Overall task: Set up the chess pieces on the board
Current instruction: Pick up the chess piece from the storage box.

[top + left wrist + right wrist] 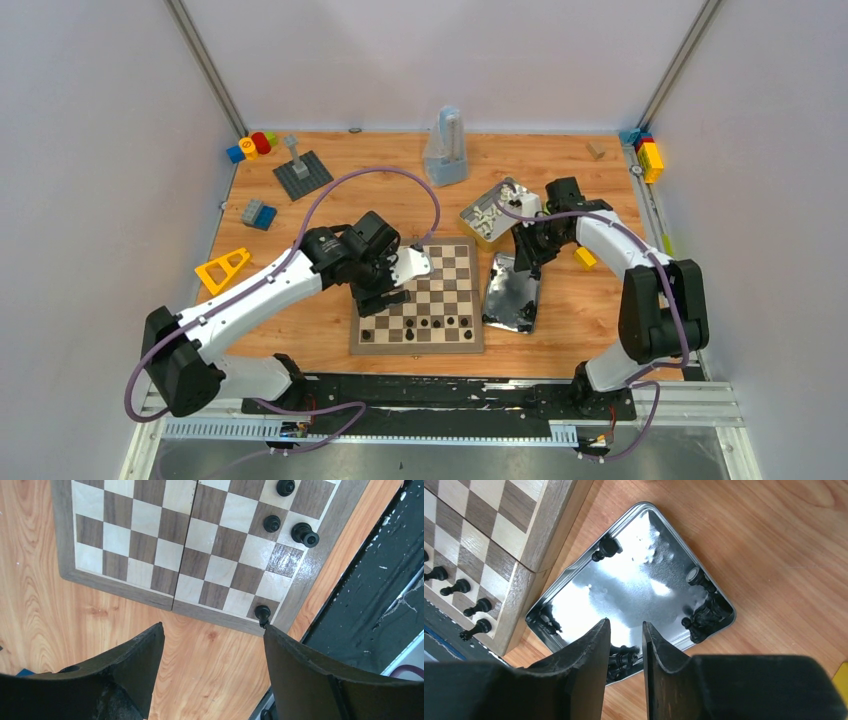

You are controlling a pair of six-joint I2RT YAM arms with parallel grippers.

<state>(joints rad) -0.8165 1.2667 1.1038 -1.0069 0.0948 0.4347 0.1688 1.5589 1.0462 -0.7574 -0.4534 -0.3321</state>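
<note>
Already, several black chess pieces (pixel 424 323) stood along the near rows of the board (pixel 415 347), with more lying in the shiny tin (pixel 634 590) beside its right edge. My left gripper (pixel 212 627) hung wide open and empty above the board's left side. My right gripper (pixel 625 622) hovered over the tin, fingers narrowly parted, nothing between their tips.

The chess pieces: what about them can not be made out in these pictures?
Right wrist view: the right gripper covers black pieces at the near rim of the tin; their number is hidden.
Top view: white pieces in the other tin are too small to name or count.
Top view: the left gripper hides several squares of the board.
</note>
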